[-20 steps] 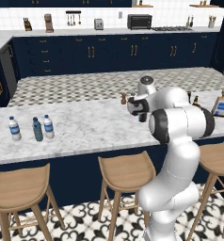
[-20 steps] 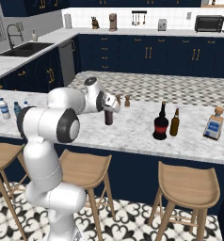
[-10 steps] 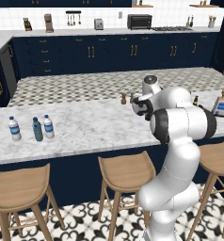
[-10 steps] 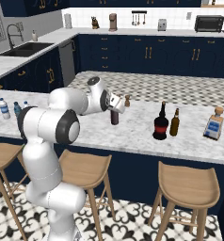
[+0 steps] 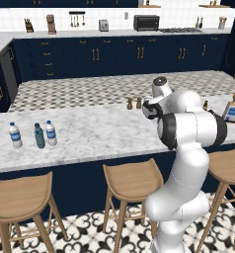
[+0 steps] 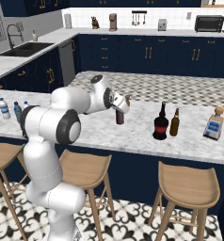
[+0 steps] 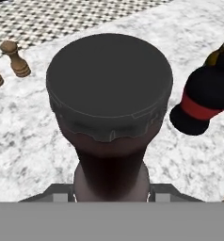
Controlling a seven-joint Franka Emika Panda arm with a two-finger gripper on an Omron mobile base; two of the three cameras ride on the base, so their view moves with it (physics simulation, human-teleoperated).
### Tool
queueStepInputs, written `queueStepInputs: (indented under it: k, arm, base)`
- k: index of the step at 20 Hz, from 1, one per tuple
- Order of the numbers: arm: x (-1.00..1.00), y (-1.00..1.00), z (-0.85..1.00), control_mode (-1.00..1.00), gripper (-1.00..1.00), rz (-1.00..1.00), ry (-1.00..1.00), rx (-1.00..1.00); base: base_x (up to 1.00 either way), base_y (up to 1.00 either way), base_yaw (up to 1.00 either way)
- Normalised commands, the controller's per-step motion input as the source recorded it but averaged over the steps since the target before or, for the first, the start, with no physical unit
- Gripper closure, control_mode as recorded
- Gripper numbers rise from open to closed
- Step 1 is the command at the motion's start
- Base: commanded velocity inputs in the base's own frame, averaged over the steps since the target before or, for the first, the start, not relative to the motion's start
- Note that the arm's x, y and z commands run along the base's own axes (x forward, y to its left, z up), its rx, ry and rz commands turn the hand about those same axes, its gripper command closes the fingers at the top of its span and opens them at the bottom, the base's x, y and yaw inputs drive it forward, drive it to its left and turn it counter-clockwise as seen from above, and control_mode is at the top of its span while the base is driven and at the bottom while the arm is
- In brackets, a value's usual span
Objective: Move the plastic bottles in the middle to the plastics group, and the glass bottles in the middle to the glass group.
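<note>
My gripper (image 6: 119,110) is shut on the neck of the slim dark brown bottle (image 6: 119,118), upright over the middle of the marble counter (image 6: 85,136). In the hand view its dark cap (image 7: 109,84) sits right in front of the camera. To its right stand the fat black bottle with the red label (image 6: 160,124), also in the hand view (image 7: 205,101), the amber-brown beer bottle (image 6: 174,123) and the square clear flask (image 6: 213,124). Far left on the counter are two clear water bottles (image 5: 14,135) (image 5: 51,133) with a teal bottle (image 5: 39,136) between them.
Two small brown shakers (image 5: 130,104) (image 5: 138,103) stand just behind the held bottle, seen also in the hand view (image 7: 15,59). Wooden stools (image 5: 132,180) line the counter's near edge. Bare marble lies between the held bottle and the black bottle.
The gripper has carried the dark brown bottle a little to the right, toward the black bottle. The other bottles have not moved.
</note>
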Motion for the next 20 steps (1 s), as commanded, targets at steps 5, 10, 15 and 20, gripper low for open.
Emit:
queueStepInputs:
  k: [5,10,15,20]
  arm:
    - [0.0,-0.28,0.0,-1.0,1.0,-0.12,-0.03,0.0]
    - [0.0,-0.28,0.0,-1.0,1.0,-0.11,-0.07,0.0]
    - [-0.11,-0.28,0.0,-1.0,1.0,-0.12,-0.07,0.0]
    - [-0.05,-0.29,0.0,-1.0,1.0,-0.11,-0.05,0.0]
  base:
    - [0.0,0.0,0.0]
    - [0.0,0.0,0.0]
    - [0.0,0.0,0.0]
    - [0.0,0.0,0.0]
